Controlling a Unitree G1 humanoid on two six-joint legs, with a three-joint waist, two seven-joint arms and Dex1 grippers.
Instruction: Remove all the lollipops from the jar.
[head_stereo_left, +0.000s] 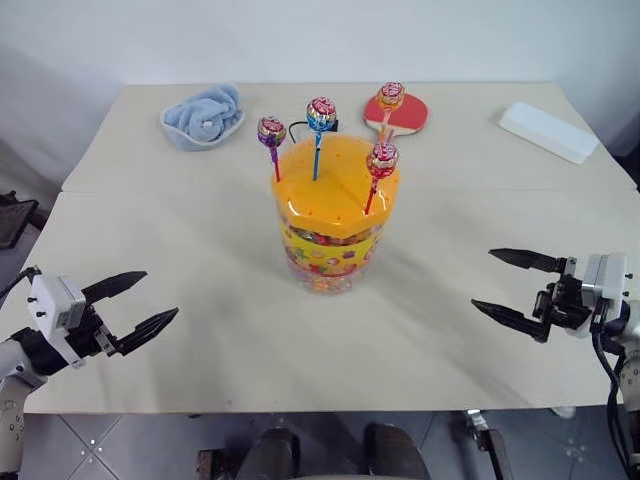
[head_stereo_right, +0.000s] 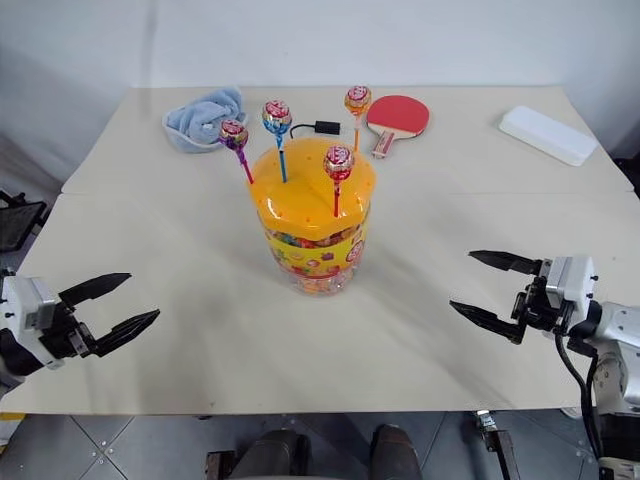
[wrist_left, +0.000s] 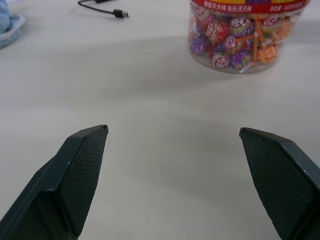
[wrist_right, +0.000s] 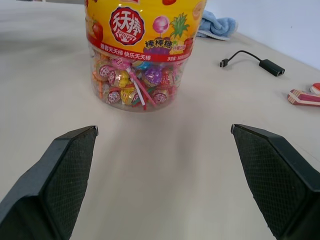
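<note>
The jar (head_stereo_left: 330, 255) is a clear tub with a colourful candy band and a domed orange lid (head_stereo_left: 335, 190); it stands upright at the table's middle. Several lollipops stand upright in the lid's holes: a purple one (head_stereo_left: 271, 131), a blue one (head_stereo_left: 321, 113), a red one (head_stereo_left: 382, 159) and an orange one (head_stereo_left: 390, 96). My left gripper (head_stereo_left: 160, 294) hangs open at the near left, well apart from the jar and pointing toward it. My right gripper (head_stereo_left: 482, 277) is open at the near right, also aimed at the jar (wrist_right: 140, 55). Both hold nothing.
A crumpled blue cloth (head_stereo_left: 205, 118) lies at the far left and a red table-tennis paddle (head_stereo_left: 405, 112) behind the jar. A white box (head_stereo_left: 547, 130) sits at the far right. A black cable (head_stereo_right: 315, 127) lies behind the jar. Bare tabletop (head_stereo_left: 200, 230) surrounds the jar.
</note>
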